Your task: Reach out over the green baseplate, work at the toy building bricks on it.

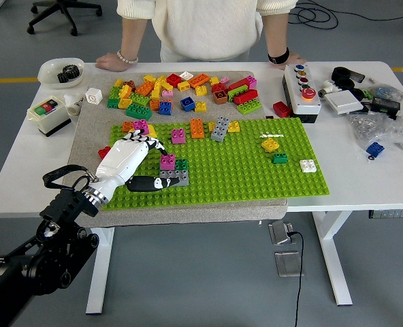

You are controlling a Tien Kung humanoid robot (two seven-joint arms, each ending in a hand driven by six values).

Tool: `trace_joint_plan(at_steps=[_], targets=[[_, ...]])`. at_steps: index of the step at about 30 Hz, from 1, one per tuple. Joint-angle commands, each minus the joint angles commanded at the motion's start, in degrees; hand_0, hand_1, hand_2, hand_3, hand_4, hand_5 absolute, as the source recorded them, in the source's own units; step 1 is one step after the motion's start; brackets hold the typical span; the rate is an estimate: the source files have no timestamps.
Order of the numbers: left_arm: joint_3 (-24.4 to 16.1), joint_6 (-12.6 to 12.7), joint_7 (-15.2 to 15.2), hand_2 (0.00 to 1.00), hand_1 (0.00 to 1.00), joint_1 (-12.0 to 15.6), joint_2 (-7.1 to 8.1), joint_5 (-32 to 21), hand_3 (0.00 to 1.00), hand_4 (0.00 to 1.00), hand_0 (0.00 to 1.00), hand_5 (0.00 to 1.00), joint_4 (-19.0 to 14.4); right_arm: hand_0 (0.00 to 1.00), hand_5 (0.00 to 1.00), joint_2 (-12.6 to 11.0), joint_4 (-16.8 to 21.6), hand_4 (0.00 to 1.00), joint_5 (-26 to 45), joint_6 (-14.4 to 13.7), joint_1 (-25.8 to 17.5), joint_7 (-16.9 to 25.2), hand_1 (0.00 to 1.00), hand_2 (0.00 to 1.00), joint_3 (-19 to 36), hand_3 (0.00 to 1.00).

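The robot's left hand [135,158] lies over the left end of the green baseplate [249,174], fingers loosely spread and gripping nothing, its black thumb [146,184] reaching toward a grey brick [175,178] topped by a magenta brick [167,161]. Loose bricks [181,88] lie heaped on the grey mat [92,136] behind the baseplate. A person's hands [111,62] rest on the white table's [365,184] far edge.
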Motion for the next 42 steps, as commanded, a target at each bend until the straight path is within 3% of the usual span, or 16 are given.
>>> trace_joint_plan(at_steps=[16, 42], targets=[[0.4, -0.34, 0.34, 0.771, 0.794, 0.66, 0.03, 0.0, 0.591, 0.998, 0.917, 0.732, -1.01, 0.744, 0.555, -0.06, 0.0, 0.855, 0.0, -0.04, -0.01, 0.01, 0.637, 0.679, 0.2, 0.631], [1.23, -0.31, 0.96, 0.769, 0.793, 0.86, -0.47, 0.0, 0.591, 0.998, 0.921, 0.742, 0.02, 0.744, 0.554, -0.05, 0.0, 0.856, -0.18, 0.0, -0.1, 0.01, 0.637, 0.679, -0.03, 0.631]])
